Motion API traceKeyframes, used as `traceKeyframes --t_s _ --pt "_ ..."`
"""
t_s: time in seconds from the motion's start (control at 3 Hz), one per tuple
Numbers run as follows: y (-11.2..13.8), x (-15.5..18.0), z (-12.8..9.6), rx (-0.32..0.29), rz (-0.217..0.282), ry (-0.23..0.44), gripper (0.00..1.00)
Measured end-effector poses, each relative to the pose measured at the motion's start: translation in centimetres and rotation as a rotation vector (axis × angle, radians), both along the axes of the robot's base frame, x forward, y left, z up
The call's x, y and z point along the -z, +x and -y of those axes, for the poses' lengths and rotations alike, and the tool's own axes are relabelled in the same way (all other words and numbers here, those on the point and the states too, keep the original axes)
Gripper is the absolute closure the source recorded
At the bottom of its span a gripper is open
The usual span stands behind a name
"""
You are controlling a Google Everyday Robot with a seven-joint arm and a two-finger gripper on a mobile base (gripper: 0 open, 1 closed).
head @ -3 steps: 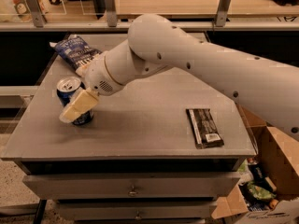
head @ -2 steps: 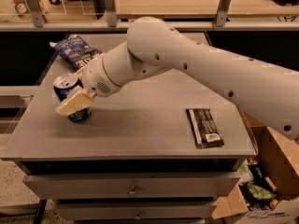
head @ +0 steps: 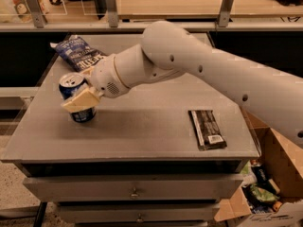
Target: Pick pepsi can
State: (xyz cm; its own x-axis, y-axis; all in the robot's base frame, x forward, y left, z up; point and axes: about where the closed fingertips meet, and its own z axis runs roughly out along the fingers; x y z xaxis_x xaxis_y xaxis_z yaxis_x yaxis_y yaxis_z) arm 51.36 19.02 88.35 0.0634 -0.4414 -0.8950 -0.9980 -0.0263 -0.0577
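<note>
A grey counter (head: 142,126) seen from above and in front, with a thick white robot arm (head: 199,65) reaching in from 3 o'clock towards 9 o'clock. At the end of the arm you see the gripper (head: 78,97), low over the counter's 9 o'clock side. Its one visible tan finger (head: 83,100) lies flat across the front of the pepsi can (head: 71,83). The other finger is hidden behind the can, so the gripper is closing around the can's middle.

The pepsi can, dark blue with a silver top, sits near the counter's left edge. It is standing straight.

Compared with a second ago, the gripper and the can sit at nearly the same place in the view, and the gripper is closing. That suggests the grasp is still taking hold and the lift has not begun. You cannot tell whether the can's base is clear of the counter.

A crinkled blue chip bag (head: 78,53) lies flat at 11 o'clock, just behind the gripper but not touching the can. A flat black wrapped bar (head: 207,129) lies at 4 o'clock, well apart from the gripper. It has not shifted.

For you, the next call is a straight rise, since the tilt hints the can could slip in the hold
</note>
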Motion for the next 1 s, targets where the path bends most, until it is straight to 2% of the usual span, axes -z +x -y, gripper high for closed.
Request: traceKeyframes --t_s 0.33,0.67,1.0 --pt "0.8 -2.8 2.9 0.052 0.028 0.016 1.00" --pt "1.5 -6.4 5.6 0.100 0.082 0.010 1.00" --pt "1.6 -6.8 5.8 0.103 0.089 0.011 1.00"
